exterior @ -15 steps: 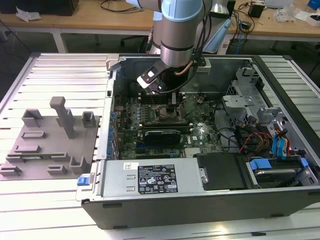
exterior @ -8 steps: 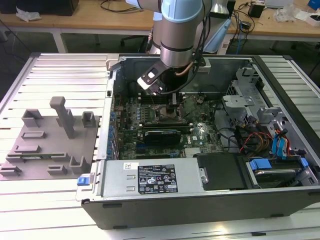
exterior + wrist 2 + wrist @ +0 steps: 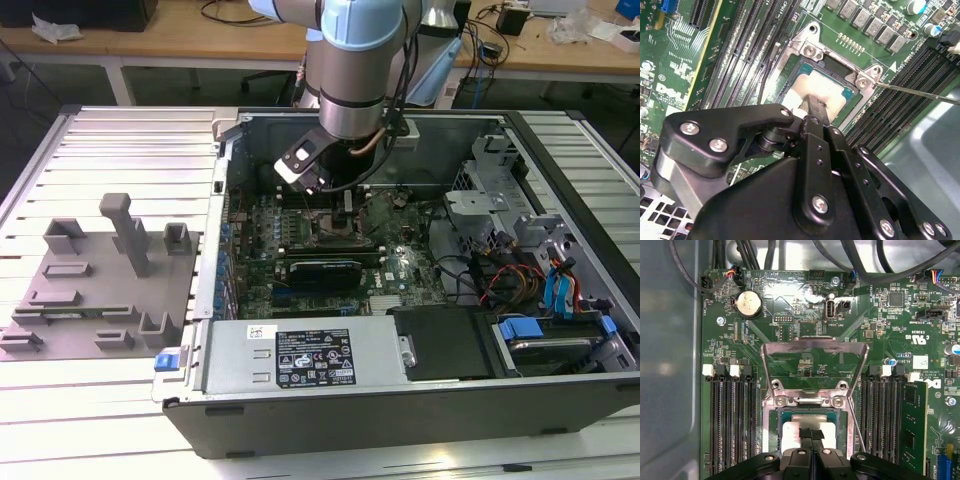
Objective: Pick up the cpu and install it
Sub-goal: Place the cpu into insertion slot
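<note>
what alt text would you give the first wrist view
The shut gripper hangs over the silvery cpu lying in the open socket, its metal bracket flipped up; memory slots flank it on a green motherboard.

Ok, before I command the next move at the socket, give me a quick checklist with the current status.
1. The cpu lies inside the socket frame: ok.
2. The load plate is raised clear of the cpu: ok.
3. The retention lever is unlatched and off to the side: ok.
4. The gripper is centred over the cpu: ok; its fingers are shut together at the chip's middle.
5. Fingertips touching the cpu: cannot tell.
6. The cpu is seated flat: cannot tell; the gripper hides part of it.
</note>
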`<state>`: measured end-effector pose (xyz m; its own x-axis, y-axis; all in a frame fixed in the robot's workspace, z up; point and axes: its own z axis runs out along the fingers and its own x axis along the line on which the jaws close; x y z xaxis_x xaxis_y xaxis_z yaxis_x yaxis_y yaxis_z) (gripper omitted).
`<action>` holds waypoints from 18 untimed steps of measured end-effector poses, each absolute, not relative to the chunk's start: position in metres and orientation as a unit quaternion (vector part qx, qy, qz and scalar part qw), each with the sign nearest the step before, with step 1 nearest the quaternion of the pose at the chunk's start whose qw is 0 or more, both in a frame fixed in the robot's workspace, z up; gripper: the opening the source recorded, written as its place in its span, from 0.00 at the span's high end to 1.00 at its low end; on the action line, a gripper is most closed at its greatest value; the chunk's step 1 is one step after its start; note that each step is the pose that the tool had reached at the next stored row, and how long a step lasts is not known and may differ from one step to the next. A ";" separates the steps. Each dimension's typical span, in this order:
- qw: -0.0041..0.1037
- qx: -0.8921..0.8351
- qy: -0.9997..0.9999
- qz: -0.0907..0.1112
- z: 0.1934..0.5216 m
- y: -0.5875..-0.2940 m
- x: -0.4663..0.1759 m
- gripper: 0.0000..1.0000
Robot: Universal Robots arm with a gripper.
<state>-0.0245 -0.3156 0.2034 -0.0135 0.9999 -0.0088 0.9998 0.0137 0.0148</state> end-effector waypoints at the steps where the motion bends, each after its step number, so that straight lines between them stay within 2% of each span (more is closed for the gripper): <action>1: 0.008 0.702 0.712 0.002 0.203 -0.316 -0.024 0.89; 13: 0.008 0.692 0.721 0.002 0.202 -0.316 -0.024 0.89; 18: 0.009 0.692 0.721 0.002 0.215 -0.315 -0.024 0.89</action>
<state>-0.0244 -0.3154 0.2153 -0.0410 0.9991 -0.0102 0.9990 0.0411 0.0148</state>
